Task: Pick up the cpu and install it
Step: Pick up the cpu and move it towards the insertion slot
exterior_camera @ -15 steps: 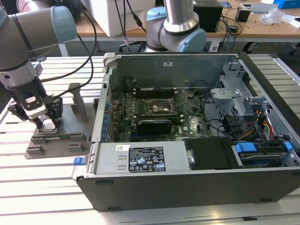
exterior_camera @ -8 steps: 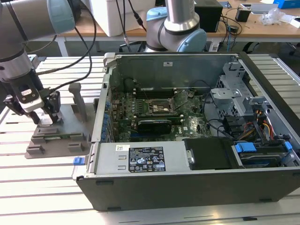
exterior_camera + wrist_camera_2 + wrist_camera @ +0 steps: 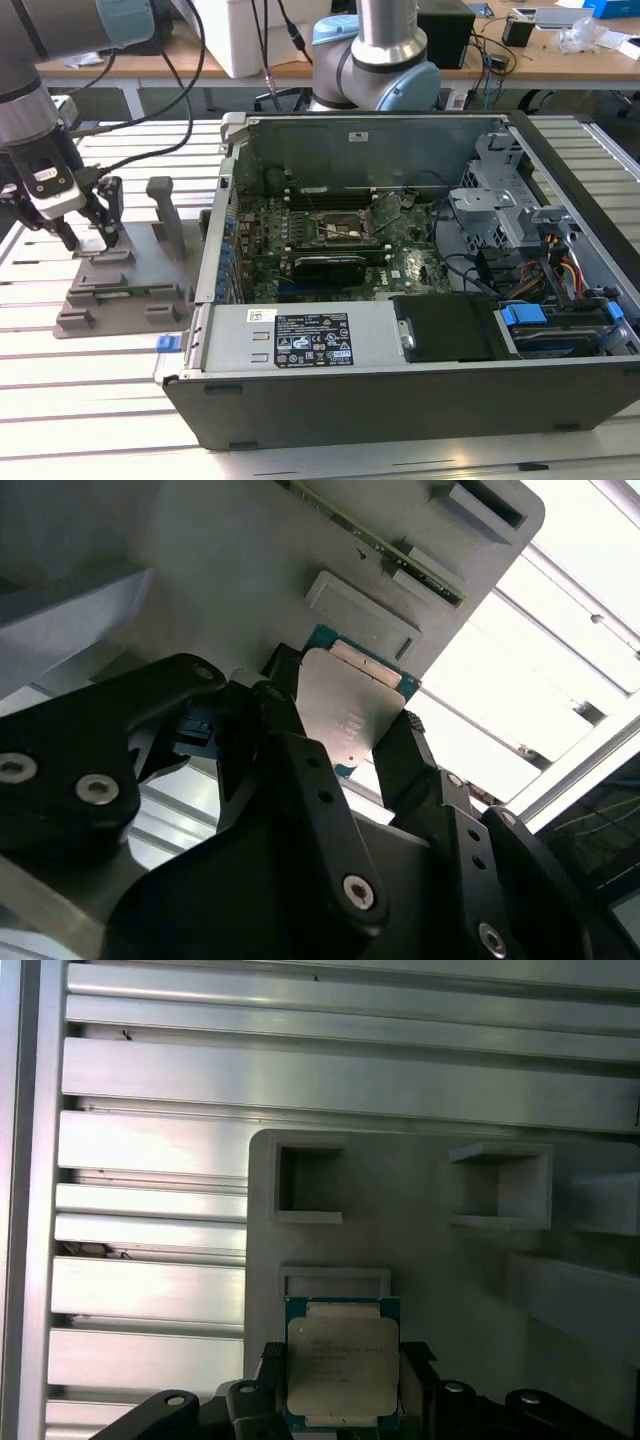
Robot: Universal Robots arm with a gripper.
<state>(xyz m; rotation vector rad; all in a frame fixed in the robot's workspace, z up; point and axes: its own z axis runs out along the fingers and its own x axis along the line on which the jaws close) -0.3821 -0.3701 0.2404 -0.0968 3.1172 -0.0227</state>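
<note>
- Your claw [image 3: 90, 238] is down at the grey tray [image 3: 130, 290] on the exterior view's left. It is well apart from the open computer case [image 3: 400, 390].
- The cpu [image 3: 342, 1365] is held above that tray with its shiny side up. Both wrist views show it sitting right between the two black fingers [image 3: 415, 1360].
- The claw looks like it is pinching the cpu. One finger is against each of two opposite edges, and I see no gap on either side.
- I think the fingers take the cpu by its edges because it is thin and flat. There is nothing else on it to grab, and this way nothing presses on the shiny top.
- In the second wrist view, the cpu [image 3: 350, 705] hangs above the tray [image 3: 230, 570]. So I judge that it has already been lifted.
- The tray has a small frame around the cpu's place. That likely kept the cpu in one spot, so your claw [image 3: 345, 730] could come down straight over it.
- The tray stands on the slatted metal table [image 3: 80, 400], just beside the case, so the trip across is short.
- Inside the case you can see the green board [image 3: 265, 245] with a square socket [image 3: 345, 232] near its middle. That looks like the cpu's home, and no cpu shows in it now.
</note>
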